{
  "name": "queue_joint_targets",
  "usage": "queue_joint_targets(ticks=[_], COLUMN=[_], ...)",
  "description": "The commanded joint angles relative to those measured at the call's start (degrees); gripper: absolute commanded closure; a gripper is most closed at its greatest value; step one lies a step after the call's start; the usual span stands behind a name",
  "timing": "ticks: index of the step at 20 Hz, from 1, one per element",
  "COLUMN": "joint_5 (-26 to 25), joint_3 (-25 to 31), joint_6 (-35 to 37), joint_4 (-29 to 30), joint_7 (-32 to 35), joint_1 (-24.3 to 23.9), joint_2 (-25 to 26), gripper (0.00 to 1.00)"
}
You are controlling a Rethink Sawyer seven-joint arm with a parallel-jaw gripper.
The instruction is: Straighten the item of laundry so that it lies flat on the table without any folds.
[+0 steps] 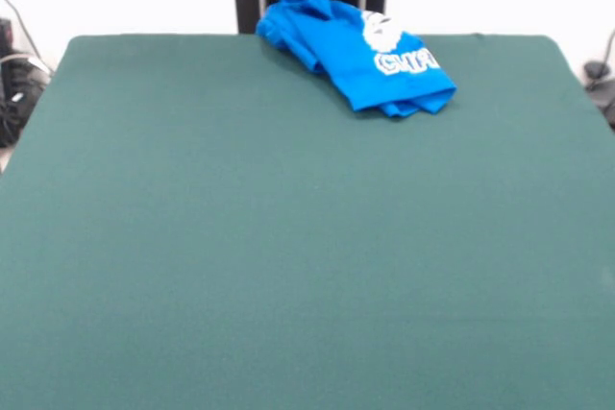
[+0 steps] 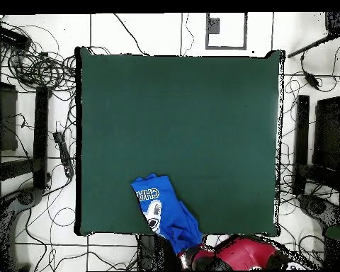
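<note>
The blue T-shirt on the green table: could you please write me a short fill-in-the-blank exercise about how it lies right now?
1. The T-shirt is coloured ____.
2. It lies crumpled at the table's edge nearest the ____, one part hanging past that edge.
3. The print on it is coloured ____.
4. The cloth covering the table is dark ____.

Missing words: blue; robot; white; green

The shirt (image 1: 346,55) (image 2: 166,212) is bright blue with a white print and white block letters, the table (image 1: 288,237) (image 2: 180,120) is a plain dark green all over, and the arm (image 2: 240,253) is red and black.
</note>
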Motion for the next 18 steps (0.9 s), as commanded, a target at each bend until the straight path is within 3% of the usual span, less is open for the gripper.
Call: queue_joint_targets(ticks=[1,10,18], joint_5=[-0.9,2.5,9.9], joint_3=[2.2,3.0,6.6], joint_6=[-3.4,-1.6,0.2], joint_4=[-5.0,-3.6,-2.9], joint_7=[0.8,0.5,0.1], joint_1=[2.7,2.1,1.7], joint_2=[0.1,-1.4,-6.7], gripper=[1.00,1.00,1.00])
